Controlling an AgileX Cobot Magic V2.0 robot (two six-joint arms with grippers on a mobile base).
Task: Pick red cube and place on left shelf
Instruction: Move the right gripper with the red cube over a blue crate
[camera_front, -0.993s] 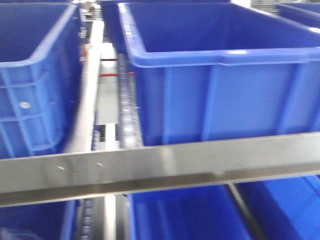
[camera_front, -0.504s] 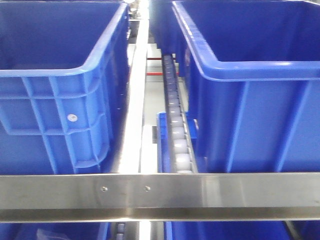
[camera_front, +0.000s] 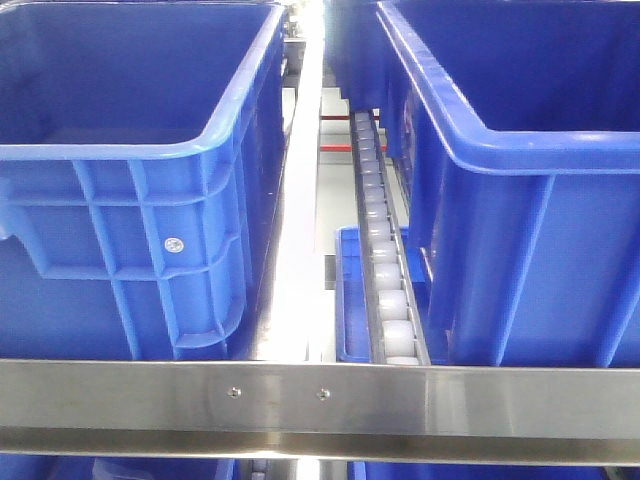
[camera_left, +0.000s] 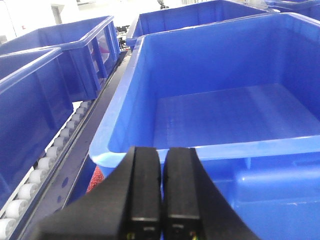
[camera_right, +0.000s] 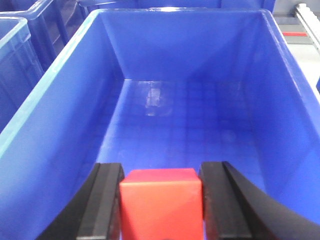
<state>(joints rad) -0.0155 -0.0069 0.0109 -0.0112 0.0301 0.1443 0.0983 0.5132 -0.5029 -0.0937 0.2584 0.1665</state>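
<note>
The red cube (camera_right: 161, 200) sits between the black fingers of my right gripper (camera_right: 161, 172), which is shut on it above the inside of a large open blue crate (camera_right: 75, 115). My left gripper (camera_left: 161, 152) is shut with nothing between its pads, just in front of the near rim of another blue crate (camera_left: 225, 115). In the front view the left shelf shows its flat steel front rail (camera_front: 320, 395), a white roller track (camera_front: 385, 270) and two blue crates (camera_front: 130, 170) (camera_front: 520, 160). Neither gripper appears in the front view.
More blue crates (camera_left: 65, 50) stand in rows behind and to the left in the left wrist view, with white rollers (camera_left: 35, 175) beside them. A red textured patch (camera_left: 95, 179) shows under the crate rim left of my left gripper. A lower blue tray (camera_front: 352, 300) lies beneath the roller track.
The front view has swung: the steel rail went from tilted to level and lower in frame, and the gap with the roller track shifted right. The blur has gone.
</note>
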